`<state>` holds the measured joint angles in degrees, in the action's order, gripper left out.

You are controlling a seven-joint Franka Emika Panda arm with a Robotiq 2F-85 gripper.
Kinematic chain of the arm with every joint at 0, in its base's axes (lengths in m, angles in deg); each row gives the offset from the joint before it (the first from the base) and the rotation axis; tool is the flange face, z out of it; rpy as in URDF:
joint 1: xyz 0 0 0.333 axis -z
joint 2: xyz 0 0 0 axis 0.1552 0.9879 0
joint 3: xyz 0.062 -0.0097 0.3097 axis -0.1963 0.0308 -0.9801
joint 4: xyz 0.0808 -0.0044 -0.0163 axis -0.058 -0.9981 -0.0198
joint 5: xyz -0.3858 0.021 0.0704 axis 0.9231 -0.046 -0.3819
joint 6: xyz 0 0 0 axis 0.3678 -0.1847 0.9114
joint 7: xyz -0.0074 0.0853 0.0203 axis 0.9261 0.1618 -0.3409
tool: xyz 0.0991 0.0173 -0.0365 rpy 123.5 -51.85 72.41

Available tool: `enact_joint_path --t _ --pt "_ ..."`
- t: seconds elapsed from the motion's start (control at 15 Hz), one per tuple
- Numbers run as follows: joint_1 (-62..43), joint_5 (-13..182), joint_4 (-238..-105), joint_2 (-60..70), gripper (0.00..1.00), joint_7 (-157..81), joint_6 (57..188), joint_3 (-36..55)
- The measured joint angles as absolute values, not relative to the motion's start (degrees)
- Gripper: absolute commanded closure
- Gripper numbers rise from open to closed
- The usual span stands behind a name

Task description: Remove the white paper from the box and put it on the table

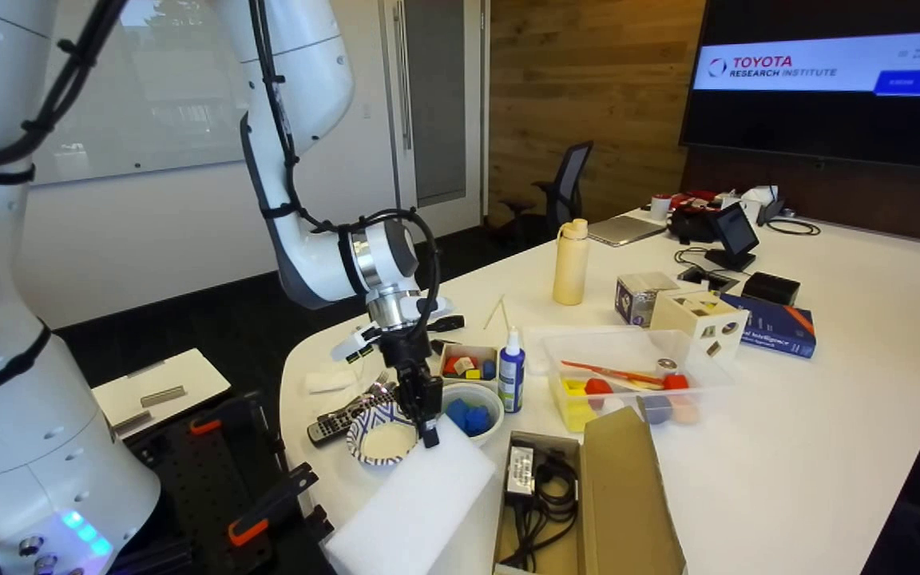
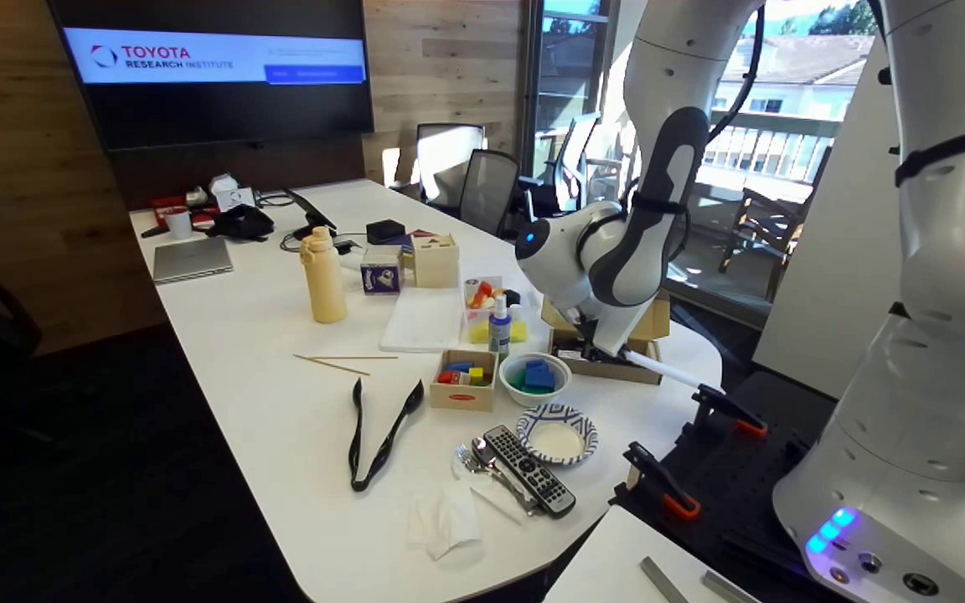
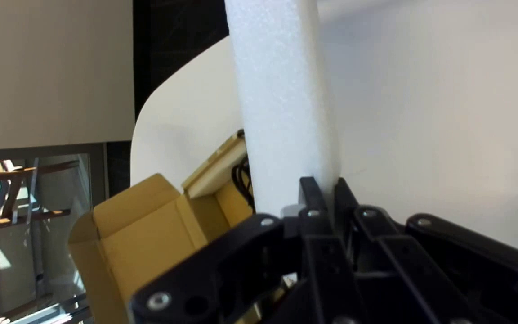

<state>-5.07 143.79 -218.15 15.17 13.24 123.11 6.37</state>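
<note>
The white paper is a flat, foam-like white sheet. My gripper is shut on one end of it. In the wrist view both fingertips pinch the sheet, which extends away from the jaws. In an exterior view the sheet shows edge-on, sloping down toward the robot base; I cannot tell whether it touches the table. The open cardboard box lies beside the sheet, holding a black adapter and cables. The box also shows in the wrist view.
A patterned bowl, a white bowl with blue pieces and a spray bottle stand near the gripper. A clear plastic bin is behind the box. Clamps sit at the table edge by the robot base. A remote lies nearby.
</note>
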Motion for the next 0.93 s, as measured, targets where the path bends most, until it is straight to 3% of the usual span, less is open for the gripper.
enact_joint_path --t 0.93 --pt "-10.98 143.15 -214.58 22.98 0.97 19.52 126.47 10.13"
